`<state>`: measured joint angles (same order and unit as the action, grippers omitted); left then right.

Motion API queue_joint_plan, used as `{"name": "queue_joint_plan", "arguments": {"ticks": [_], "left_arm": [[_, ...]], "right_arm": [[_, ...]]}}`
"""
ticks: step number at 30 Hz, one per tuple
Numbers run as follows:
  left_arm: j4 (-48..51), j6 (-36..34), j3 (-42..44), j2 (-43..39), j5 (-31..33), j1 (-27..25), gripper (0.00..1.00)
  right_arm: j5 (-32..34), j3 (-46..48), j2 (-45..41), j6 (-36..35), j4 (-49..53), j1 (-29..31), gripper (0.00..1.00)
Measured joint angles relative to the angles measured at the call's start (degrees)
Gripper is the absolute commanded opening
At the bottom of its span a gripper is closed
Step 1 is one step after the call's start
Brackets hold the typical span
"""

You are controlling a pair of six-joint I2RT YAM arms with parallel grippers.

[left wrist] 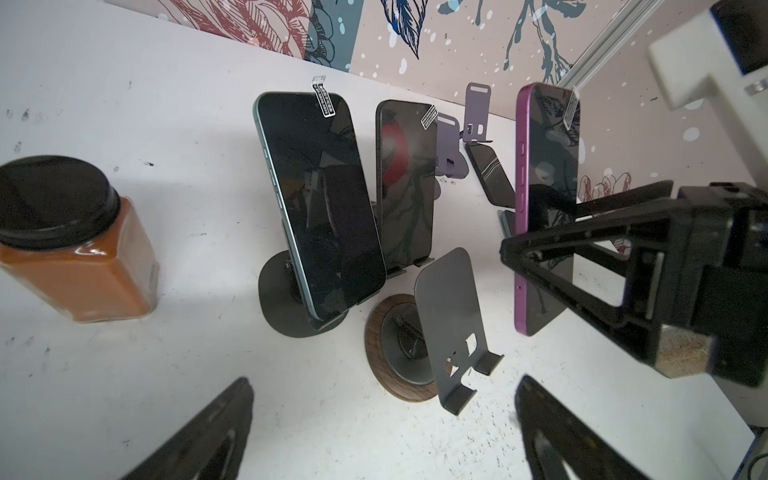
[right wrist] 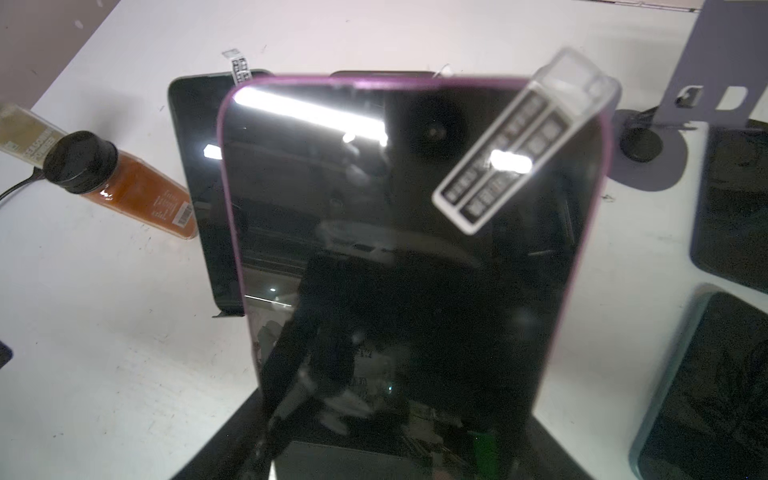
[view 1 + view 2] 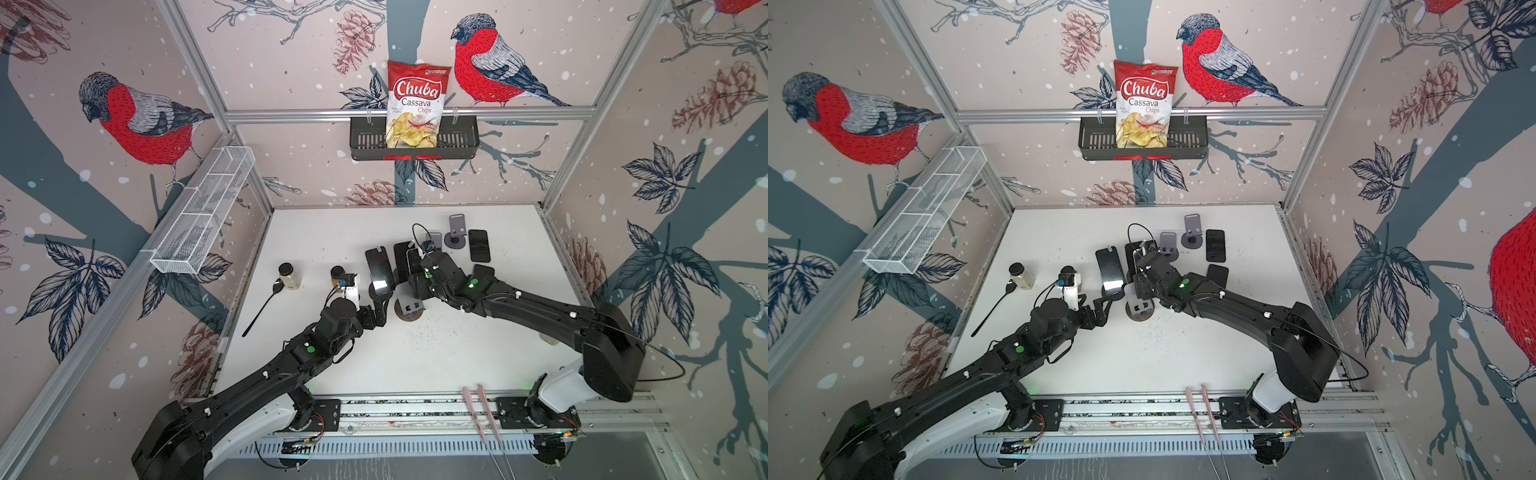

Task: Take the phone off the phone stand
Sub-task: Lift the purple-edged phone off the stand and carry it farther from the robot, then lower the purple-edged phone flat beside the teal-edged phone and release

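Room is tight. Nearest, the left gripper (image 3: 380, 305) hangs wide and empty by the bare phone stand (image 1: 451, 307); just beyond, the right gripper (image 1: 523, 226) clamps the purple phone (image 1: 548, 166) upright, clear of that stand. Best carry it away from the two propped phones (image 1: 320, 199) behind and lay it flat on open table (image 1: 124, 104).

Bullfinch-and-pinecone wallpaper walls (image 3: 291, 62), aluminium frame rails (image 3: 291, 116), white tabletop (image 3: 415, 353), white wire shelf (image 3: 203, 216), black basket (image 3: 461, 143)
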<state>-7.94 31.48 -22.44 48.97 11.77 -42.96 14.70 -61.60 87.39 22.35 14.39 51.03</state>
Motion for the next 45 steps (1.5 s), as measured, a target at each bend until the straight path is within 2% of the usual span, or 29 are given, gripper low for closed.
{"name": "queue_joint_plan", "arguments": {"ticks": [18, 41, 45], "left_arm": [[-0.5, 0.0, -0.8, 2.1, -0.2, 0.0, 0.97], [-0.8, -1.0, 0.5, 1.9, -0.9, 0.0, 0.97], [-0.8, -1.6, 0.6, 1.8, -0.7, 0.0, 0.97]], "right_arm": [[-1.5, 10.4, -7.6, 0.3, 1.5, -13.4, 0.66], [-1.5, 16.7, -4.8, 0.5, 3.2, -39.2, 0.67], [-1.7, 17.2, -3.1, 0.5, 3.3, -41.9, 0.67]]}}
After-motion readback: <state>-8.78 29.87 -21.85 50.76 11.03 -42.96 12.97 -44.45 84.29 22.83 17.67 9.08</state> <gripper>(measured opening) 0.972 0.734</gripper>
